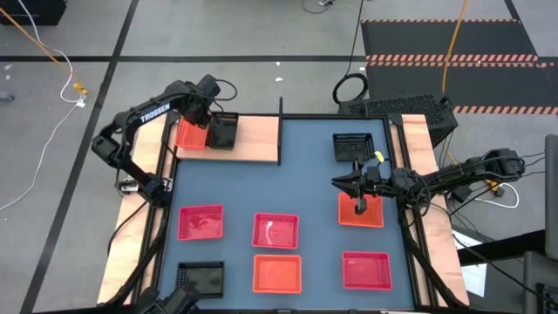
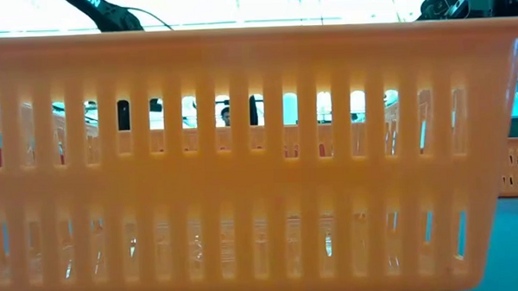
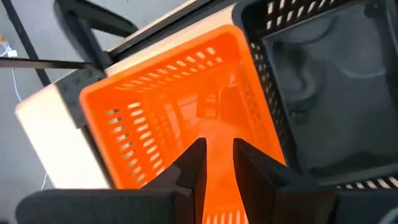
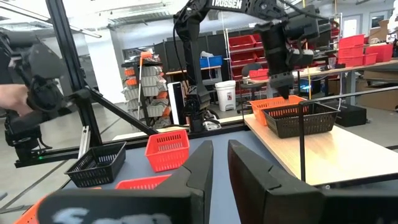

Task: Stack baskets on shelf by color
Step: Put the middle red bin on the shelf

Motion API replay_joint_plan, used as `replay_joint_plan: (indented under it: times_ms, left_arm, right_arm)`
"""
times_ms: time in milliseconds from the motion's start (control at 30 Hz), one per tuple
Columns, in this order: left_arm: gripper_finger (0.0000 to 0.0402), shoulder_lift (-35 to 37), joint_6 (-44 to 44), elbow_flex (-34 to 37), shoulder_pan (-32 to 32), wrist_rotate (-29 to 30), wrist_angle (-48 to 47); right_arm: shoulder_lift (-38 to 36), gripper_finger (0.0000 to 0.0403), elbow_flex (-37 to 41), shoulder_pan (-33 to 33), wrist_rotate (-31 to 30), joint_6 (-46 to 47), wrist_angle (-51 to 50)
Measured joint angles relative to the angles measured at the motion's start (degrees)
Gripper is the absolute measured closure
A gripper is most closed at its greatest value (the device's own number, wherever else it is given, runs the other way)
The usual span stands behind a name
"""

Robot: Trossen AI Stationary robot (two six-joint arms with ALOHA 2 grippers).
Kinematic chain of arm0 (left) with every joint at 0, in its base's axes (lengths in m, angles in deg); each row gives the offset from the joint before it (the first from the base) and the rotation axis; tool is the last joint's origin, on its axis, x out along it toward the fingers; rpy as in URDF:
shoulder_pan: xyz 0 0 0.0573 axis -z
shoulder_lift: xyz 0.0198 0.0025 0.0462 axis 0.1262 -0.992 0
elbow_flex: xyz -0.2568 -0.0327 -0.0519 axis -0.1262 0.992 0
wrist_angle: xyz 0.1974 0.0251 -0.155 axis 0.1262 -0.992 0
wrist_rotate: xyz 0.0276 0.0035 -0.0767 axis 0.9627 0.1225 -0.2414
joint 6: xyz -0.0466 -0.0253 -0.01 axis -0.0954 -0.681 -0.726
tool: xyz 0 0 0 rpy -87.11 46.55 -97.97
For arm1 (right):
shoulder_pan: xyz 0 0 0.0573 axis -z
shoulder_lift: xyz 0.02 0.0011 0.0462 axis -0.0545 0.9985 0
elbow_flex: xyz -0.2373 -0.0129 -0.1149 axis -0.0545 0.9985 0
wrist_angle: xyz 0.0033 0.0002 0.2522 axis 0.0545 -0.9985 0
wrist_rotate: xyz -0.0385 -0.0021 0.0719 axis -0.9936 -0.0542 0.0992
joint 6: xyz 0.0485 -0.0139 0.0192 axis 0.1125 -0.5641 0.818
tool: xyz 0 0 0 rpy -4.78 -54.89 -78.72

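The left pincer (image 1: 207, 112) hangs over the orange basket (image 1: 191, 133) on the shelf (image 1: 257, 138), its fingers (image 3: 194, 163) slightly spread and pinching nothing; a black basket (image 1: 223, 131) sits just beside. The right pincer (image 1: 360, 206), narrowly parted and empty, hovers above another orange basket (image 1: 361, 212) on the tabletop (image 1: 305, 192). Recommended practice: descend squarely onto that basket's rim, grip one wall firmly, lift level, then nest it into the shelved orange one without disturbing the black one.

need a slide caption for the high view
Left gripper over orange basket and black basket on the shelf; right gripper above another orange basket.
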Motion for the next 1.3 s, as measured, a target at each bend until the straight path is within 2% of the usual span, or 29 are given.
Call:
replay_joint_plan:
  times_ms: [167, 333, 467, 633, 833, 900, 1067, 1200, 1300]
  left_arm:
    - [0.0320, 1.3, 4.4, -3.5, 3.3, -0.2, -3.2]
    - [0.0320, 2.1, 12.8, -2.9, 11.9, -2.0, -3.8]
    - [0.0320, 2.1, 17.9, -2.8, 18.6, -0.9, -3.7]
    - [0.0320, 2.1, 16.7, -2.8, 22.9, 5.2, -0.1]
    - [0.0321, 1.7, 11.3, -2.8, 24.0, 5.5, 5.2]
    - [0.0321, 1.6, 10.9, -2.8, 24.2, 4.5, 5.4]
    - [0.0321, 2.6, 11.8, -2.7, 27.7, -3.5, 1.1]
    - [0.0321, 3.7, 15.0, -2.7, 33.3, -4.1, -1.6]
    - [0.0321, 3.8, 19.5, -2.7, 39.8, -4.9, -2.1]
  right_arm:
    - [0.0, 0.0358, 0.0, 0.0, 0.0, 0.0, 0.0]
    - [0.0, 0.0358, 0.0, 0.0, 0.0, -0.2, 0.0]
    - [0.0, 0.0358, 0.0, 0.0, 0.0, -0.1, 0.0]
    - [0.0, 0.0358, 0.0, 0.0, 0.0, 0.0, 0.0]
    - [0.0, 0.0358, 0.0, 0.0, 0.0, 0.0, 0.5]
    - [0.0, 0.0358, 0.0, 0.0, 0.0, 0.4, 0.4]
    - [0.0, 0.0358, 0.0, 0.0, -3.0, 0.4, 0.3]
    - [0.0, 0.0358, 0.0, 0.0, -4.7, 0.3, -0.4]
    - [0.0, 0.0358, 0.0, 0.0, -4.6, 0.3, -0.4]
